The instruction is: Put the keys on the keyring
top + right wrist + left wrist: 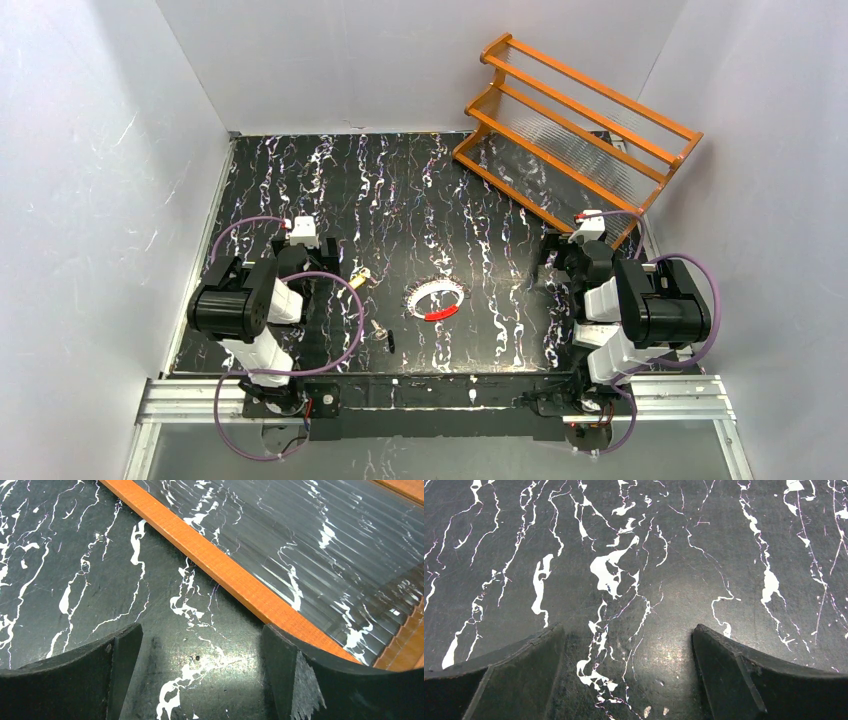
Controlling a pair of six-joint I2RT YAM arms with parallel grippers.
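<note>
The keyring [436, 299], a thin whitish wire loop with a red section on its near side, lies flat mid-table. A brass key [359, 277] lies to its left, and a silvery key with a small dark part [381, 332] lies nearer the front edge. My left gripper [305, 238] hangs over the table left of the brass key; its jaws stand open [628, 635] with only bare marbled tabletop between them. My right gripper [583, 232] is at the right, by the rack's foot, also open and empty [202, 635]. Neither wrist view shows the keys or the keyring.
An orange wooden rack [570, 125] with ribbed clear shelves leans at the back right; its lower rail [220, 567] runs just beyond my right fingers. White walls close in the black marbled table [400, 190]. Purple cables [340, 330] loop around both arms.
</note>
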